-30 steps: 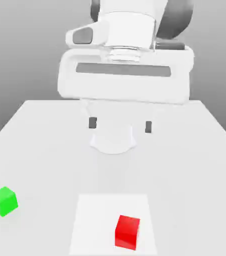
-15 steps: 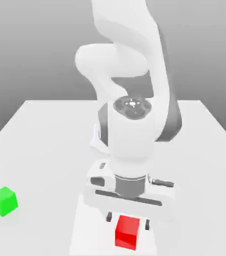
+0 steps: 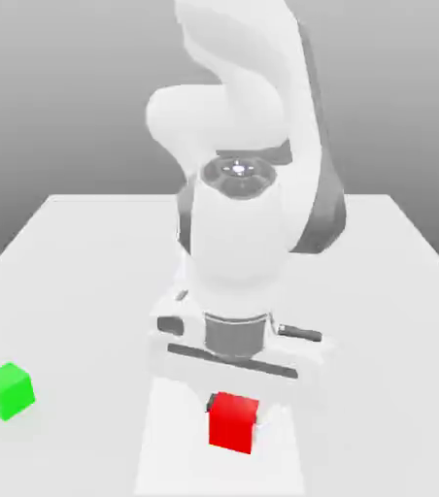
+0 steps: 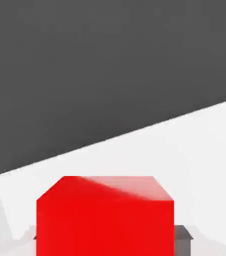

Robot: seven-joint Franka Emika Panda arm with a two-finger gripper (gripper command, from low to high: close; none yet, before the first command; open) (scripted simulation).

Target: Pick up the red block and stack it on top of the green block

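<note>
The red block (image 3: pixel 233 424) sits between the fingers of my gripper (image 3: pixel 235 417), which is shut on it. The block is just above the white table, near the front edge. In the hand view the red block (image 4: pixel 105 216) is very close, with a dark fingertip (image 4: pixel 183 239) pressed against one side. The green block (image 3: pixel 7 390) rests on the table at the exterior view's left, well apart from the gripper. The white hand and arm (image 3: pixel 238 243) rise directly behind the red block.
The white table (image 3: pixel 398 291) stretches back to a grey wall. A lighter square patch (image 3: pixel 165 456) lies on the table under and around the red block. Bare table separates the two blocks.
The arm came down over the red block and the fingers closed on it. The block has since shifted up and slightly toward the exterior view's left. The green block has not moved.
</note>
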